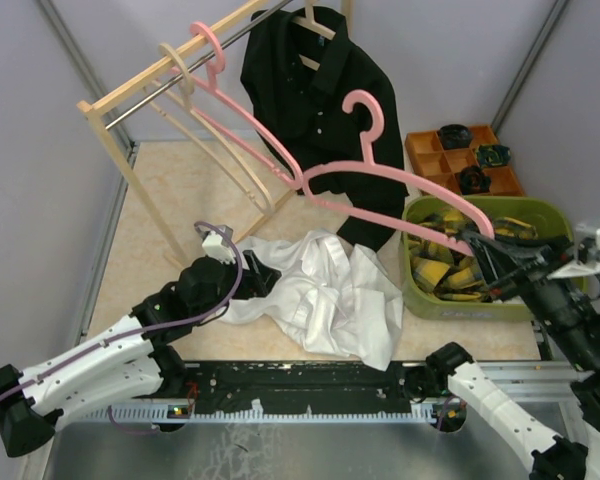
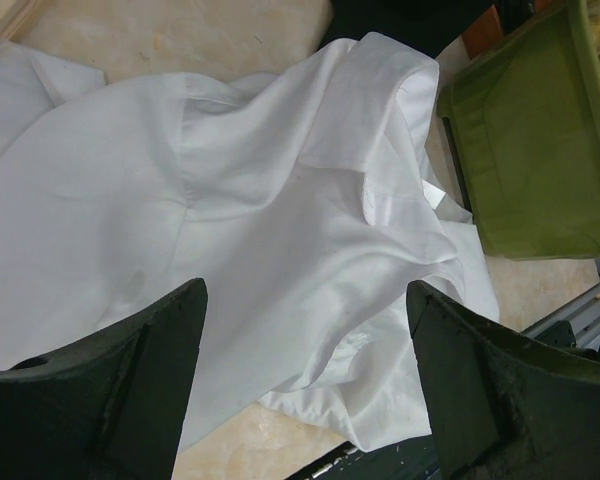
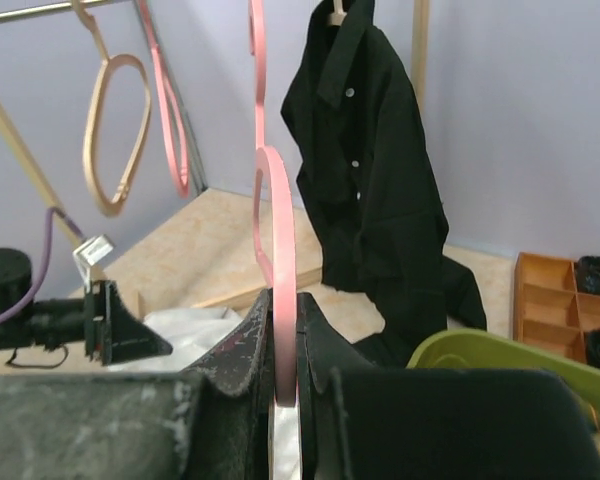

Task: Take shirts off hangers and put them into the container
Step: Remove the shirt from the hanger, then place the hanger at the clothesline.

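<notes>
**Mia:** How far along is the job?

**Tom:** About the middle, I think. The yellow-and-green checked shirt (image 1: 450,262) is lying in the olive-green plastic basket (image 1: 460,306). A crumpled white cloth shirt (image 1: 330,295) is lying on the pale table (image 1: 180,190), just beside the basket and not in it yet. I cannot tell if that pile is hiding one shirt or two.

**Mia:** And the dark one?

**Tom:** The black buttoned shirt (image 1: 315,95) is hanging on the wooden rack with the metal bar (image 1: 128,180), so it is waiting its turn. A thin pink hanger (image 3: 180,150) and a pale beige hanger (image 3: 90,150) are dangling bare on the bar too.

**Mia:** What are the hands doing?

**Tom:** The right hand (image 3: 285,350) is pinching the big curved pink plastic hanger (image 3: 283,300) tight by one end. No shirt is hanging on it. The left hand (image 2: 305,290) is hovering over the white shirt with its fingers spread wide, gripping nothing.

**Mia:** What is everything like?

**Tom:** The white shirt is looking soft and floppy, full of folds. The hangers are looking hard, smooth and bendy in shape. The basket is looking stiff, with rounded corners.
</notes>
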`<state>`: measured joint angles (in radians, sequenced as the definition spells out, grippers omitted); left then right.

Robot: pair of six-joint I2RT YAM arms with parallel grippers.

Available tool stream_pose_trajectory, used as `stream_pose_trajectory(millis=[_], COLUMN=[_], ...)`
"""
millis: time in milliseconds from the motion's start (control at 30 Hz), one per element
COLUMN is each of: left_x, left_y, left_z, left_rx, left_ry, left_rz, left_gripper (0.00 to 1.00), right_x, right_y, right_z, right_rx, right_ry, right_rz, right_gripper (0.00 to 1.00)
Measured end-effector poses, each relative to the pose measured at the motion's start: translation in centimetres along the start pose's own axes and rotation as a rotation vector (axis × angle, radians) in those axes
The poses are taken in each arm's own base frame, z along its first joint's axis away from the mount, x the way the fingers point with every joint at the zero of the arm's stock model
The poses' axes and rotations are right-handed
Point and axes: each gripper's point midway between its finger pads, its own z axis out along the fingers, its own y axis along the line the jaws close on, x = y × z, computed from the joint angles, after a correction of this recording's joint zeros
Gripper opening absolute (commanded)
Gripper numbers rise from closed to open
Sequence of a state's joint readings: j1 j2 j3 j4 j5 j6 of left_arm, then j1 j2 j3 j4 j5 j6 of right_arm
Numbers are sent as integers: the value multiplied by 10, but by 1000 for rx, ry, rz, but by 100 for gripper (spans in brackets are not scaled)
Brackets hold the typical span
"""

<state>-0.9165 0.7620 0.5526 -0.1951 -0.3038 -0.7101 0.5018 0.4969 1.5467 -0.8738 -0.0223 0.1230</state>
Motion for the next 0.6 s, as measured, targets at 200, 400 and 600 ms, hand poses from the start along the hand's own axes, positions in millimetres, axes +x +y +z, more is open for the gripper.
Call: stream_pose_trajectory(millis=[200, 400, 600], left_x=[0, -5, -6], left_y=[1, -1, -1], left_z=[0, -4, -5], left_rx=[-2, 5, 7], left_ry=[-1, -20, -24], left_rz=[0, -6, -7], left_gripper=[86, 86, 86], right_x=[11, 9, -21], right_y=[-8, -6, 5], right_z=[68, 131, 164], right_rx=[15, -16, -75], right_ry=[-58, -164, -311], right_rz=[-32, -37, -15], right_gripper=[0, 0, 0])
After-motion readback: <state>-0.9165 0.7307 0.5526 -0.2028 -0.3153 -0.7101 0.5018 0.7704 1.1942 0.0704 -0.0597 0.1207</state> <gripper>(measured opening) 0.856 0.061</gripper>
